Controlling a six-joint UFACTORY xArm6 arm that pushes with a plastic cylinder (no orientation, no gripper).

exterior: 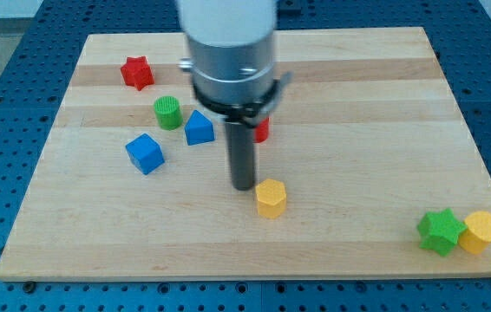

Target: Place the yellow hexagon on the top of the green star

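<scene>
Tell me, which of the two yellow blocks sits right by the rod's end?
The yellow hexagon near the board's middle, just right of my tip. The other yellow block touches the green star at bottom right.

Bright, even overhead light on the wooden board point(358, 104); soft short shadows under blocks. Arm housing point(228, 43) above board centre is blurred, w/ mild glare. Rest of the board is fairly sharp.

Lab: blue perforated bench point(3, 78)
</scene>
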